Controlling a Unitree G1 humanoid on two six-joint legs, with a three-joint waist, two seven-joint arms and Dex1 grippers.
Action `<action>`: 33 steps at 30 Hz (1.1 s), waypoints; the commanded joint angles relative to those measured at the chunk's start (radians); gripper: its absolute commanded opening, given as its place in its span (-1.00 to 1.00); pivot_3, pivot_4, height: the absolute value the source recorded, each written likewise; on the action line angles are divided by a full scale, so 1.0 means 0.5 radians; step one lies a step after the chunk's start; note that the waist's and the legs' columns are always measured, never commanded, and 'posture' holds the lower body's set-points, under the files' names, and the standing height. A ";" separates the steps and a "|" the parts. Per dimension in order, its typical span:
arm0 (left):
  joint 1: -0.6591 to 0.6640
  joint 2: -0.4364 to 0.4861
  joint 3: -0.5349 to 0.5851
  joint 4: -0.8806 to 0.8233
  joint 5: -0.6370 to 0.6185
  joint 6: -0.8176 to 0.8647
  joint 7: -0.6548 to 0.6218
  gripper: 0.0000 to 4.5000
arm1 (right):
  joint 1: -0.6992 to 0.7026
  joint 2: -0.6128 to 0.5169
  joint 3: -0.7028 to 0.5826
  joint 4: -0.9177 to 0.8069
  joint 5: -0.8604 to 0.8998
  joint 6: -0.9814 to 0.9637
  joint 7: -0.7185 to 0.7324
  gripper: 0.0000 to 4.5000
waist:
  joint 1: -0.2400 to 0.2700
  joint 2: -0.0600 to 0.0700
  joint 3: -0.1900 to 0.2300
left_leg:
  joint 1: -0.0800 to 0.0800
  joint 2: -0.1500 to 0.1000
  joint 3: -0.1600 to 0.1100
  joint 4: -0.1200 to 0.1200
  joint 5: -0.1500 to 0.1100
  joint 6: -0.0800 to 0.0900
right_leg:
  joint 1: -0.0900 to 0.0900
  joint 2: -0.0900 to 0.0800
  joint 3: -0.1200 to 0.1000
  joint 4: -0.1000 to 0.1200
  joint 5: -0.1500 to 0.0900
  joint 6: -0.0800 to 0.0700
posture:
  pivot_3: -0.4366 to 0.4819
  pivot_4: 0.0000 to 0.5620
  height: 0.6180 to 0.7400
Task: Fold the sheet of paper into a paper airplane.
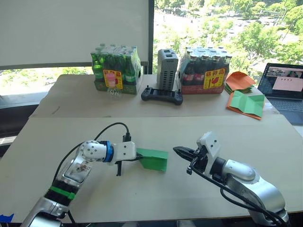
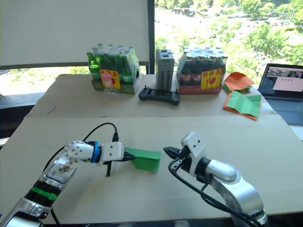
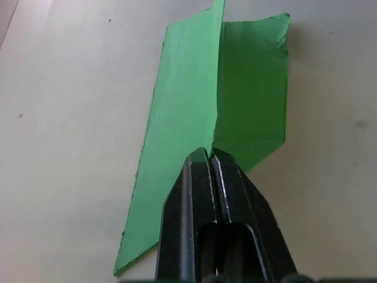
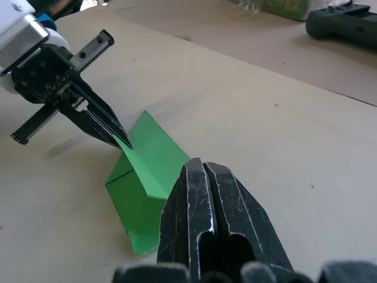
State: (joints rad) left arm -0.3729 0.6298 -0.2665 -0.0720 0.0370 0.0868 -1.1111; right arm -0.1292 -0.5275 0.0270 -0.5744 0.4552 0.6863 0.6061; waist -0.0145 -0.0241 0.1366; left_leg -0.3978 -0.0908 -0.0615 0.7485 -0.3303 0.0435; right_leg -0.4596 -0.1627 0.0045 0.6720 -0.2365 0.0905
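sheet of paper (image 1: 152,159): bright green, folded into a tent shape with a raised ridge, sitting on the near part of the table (image 1: 156,194) between the two grippers
long axis: the ridge runs roughly left-right across the table, one end at the left gripper, the other end aimed toward the right gripper
left gripper (image 1: 136,156): fingers pinched tight together right on the ridge crease at the paper's left end, so it's got hold of the sheet
right gripper (image 1: 176,150): fingers pressed together with nothing between them, tip just beside the paper's right end, not touching it
green bottle pack (image 1: 116,69): shrink-wrapped, far side of the table, yellow and red label, writing too small to read
dark bottle pack (image 1: 204,71): also shrink-wrapped, similar yellow and red label, can't read it either
controller (image 1: 162,96): black, lying in front of a grey box (image 1: 167,69) between the two packs
orange papers (image 1: 239,81): stack at far right, a green sheet with orange edges (image 1: 246,104) just in front
laptop (image 1: 285,88): open at the far right edge, screen text unreadable
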 commanded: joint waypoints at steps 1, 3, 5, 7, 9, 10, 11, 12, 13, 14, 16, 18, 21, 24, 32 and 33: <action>0.054 0.002 -0.003 -0.178 0.012 0.137 0.082 -0.99 | -0.049 -0.052 0.008 0.042 0.020 -0.096 0.126 -1.00 | 0.003 0.000 0.000 | 0.000 0.000 0.000 0.000 0.000 0.000 | 0.000 0.000 0.000 0.001 0.000 0.000 | -0.05 -0.47 -0.02; 0.076 0.012 0.010 -0.228 0.010 0.180 0.111 -0.75 | -0.068 -0.075 0.020 0.089 -0.002 -0.134 0.171 -0.73 | 0.008 0.000 0.000 | 0.000 0.000 0.000 0.000 0.001 -0.002 | 0.000 0.000 0.000 0.001 0.000 0.000 | -0.05 -0.47 -0.02; 0.085 0.026 0.061 -0.285 -0.018 0.228 0.150 -0.48 | -0.091 -0.080 0.013 0.134 0.003 -0.158 0.205 -0.45 | 0.008 0.000 0.000 | 0.000 0.000 0.000 0.000 0.001 -0.002 | 0.000 -0.001 0.000 0.001 0.000 0.000 | -0.05 -0.47 -0.02; 0.093 0.045 0.096 -0.327 -0.056 0.266 0.155 -0.18 | -0.103 -0.094 0.012 0.157 0.004 -0.181 0.245 -0.14 | 0.007 0.000 0.000 | 0.000 0.000 0.000 0.000 0.001 -0.002 | 0.000 -0.001 0.001 0.001 0.000 0.000 | -0.05 -0.47 -0.02; 0.110 0.079 0.173 -0.407 -0.155 0.334 0.124 -0.03 | -0.106 -0.152 0.043 0.157 -0.041 -0.260 0.335 0.17 | 0.006 0.000 0.000 | 0.000 0.001 0.000 0.000 0.001 -0.003 | -0.001 -0.001 0.001 0.001 0.000 0.000 | -0.05 -0.47 -0.02; 0.118 0.095 0.227 -0.459 -0.223 0.388 0.110 -0.03 | -0.098 -0.189 0.060 0.138 -0.047 -0.305 0.401 0.34 | 0.006 0.000 0.000 | 0.000 0.001 0.000 0.000 0.001 -0.003 | -0.001 -0.001 0.001 0.001 0.000 0.000 | -0.05 -0.47 -0.02; 0.128 0.115 0.276 -0.509 -0.288 0.449 0.100 -0.03 | -0.083 -0.233 0.087 0.112 -0.064 -0.355 0.466 0.46 | 0.005 0.000 0.000 | 0.000 0.001 0.000 0.000 0.001 -0.003 | -0.002 -0.001 0.001 0.001 0.000 0.000 | -0.05 -0.47 -0.02; 0.144 0.142 0.316 -0.554 -0.340 0.503 0.088 -0.03 | -0.071 -0.268 0.121 0.092 -0.099 -0.418 0.510 0.61 | 0.005 0.000 0.000 | 0.000 0.001 0.000 0.000 0.001 -0.003 | -0.002 -0.001 0.001 0.001 0.000 0.000 | -0.05 -0.47 -0.02; 0.172 0.177 0.351 -0.599 -0.393 0.561 0.073 -0.03 | -0.057 -0.282 0.153 0.074 -0.115 -0.461 0.538 0.76 | 0.005 0.000 0.000 | -0.001 0.001 0.000 0.000 0.001 -0.003 | -0.002 -0.001 0.001 0.001 0.000 0.000 | -0.05 -0.47 -0.02; 0.208 0.209 0.390 -0.647 -0.462 0.634 0.055 -0.03 | -0.046 -0.286 0.185 0.054 -0.124 -0.488 0.556 0.92 | 0.004 0.000 0.000 | 0.000 0.001 0.000 -0.001 0.001 -0.003 | -0.002 -0.001 0.001 0.000 0.000 0.000 | -0.05 -0.47 -0.02; 0.325 0.268 0.516 -0.702 -0.613 0.794 0.037 -0.03 | -0.031 -0.292 0.327 0.045 -0.271 -0.570 0.540 0.99 | -0.001 0.000 0.000 | 0.000 0.002 0.000 -0.001 0.001 -0.003 | -0.002 -0.001 0.001 0.001 0.000 -0.001 | -0.05 -0.47 -0.02; 0.447 0.337 0.623 -0.714 -0.696 0.860 0.018 -0.03 | -0.014 -0.273 0.446 0.060 -0.425 -0.654 0.489 0.99 | -0.007 0.001 0.000 | 0.002 0.002 0.000 -0.001 0.001 -0.003 | -0.002 0.000 0.002 0.002 0.000 -0.001 | -0.05 -0.47 -0.02; 0.537 0.343 0.747 -0.682 -0.790 0.938 0.087 -0.03 | -0.005 -0.176 0.575 0.149 -0.662 -0.836 0.343 0.99 | 0.002 0.001 0.001 | 0.002 0.002 0.000 -0.001 0.002 -0.004 | -0.002 0.000 0.002 0.003 -0.001 -0.001 | -0.05 -0.47 -0.02; 0.580 0.328 0.789 -0.684 -0.852 0.978 0.135 -0.03 | 0.020 -0.137 0.632 0.253 -0.843 -1.022 0.261 0.99 | 0.028 0.001 0.001 | 0.003 0.000 0.000 0.000 0.002 -0.005 | 0.000 -0.002 0.002 0.003 -0.001 -0.002 | -0.05 -0.47 -0.02; 0.692 0.301 0.829 -0.805 -1.059 1.070 0.173 -0.03 | 0.082 -0.075 0.599 0.290 -0.926 -1.197 0.203 -0.15 | 0.020 0.001 0.001 | 0.005 0.001 0.000 -0.001 0.002 -0.006 | -0.001 -0.001 0.003 0.005 -0.001 -0.003 | -0.05 -0.47 -0.02; 0.695 0.301 0.832 -0.813 -1.088 1.073 0.165 -0.03 | 0.080 -0.075 0.592 0.299 -0.929 -1.194 0.208 -0.30 | 0.019 0.001 0.001 | 0.005 0.001 0.000 -0.001 0.003 -0.007 | -0.001 -0.001 0.003 0.005 -0.001 -0.003 | -0.05 -0.47 -0.02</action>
State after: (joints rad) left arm -0.0268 0.7774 0.1219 -0.4396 -0.4723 0.6193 -1.0225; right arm -0.0901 -0.5671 0.3446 -0.3957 -0.0168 0.1168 0.7135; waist -0.0051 -0.0235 0.1369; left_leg -0.3954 -0.0903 -0.0615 0.7480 -0.3290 0.0402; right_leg -0.4599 -0.1630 0.0061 0.6748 -0.2372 0.0888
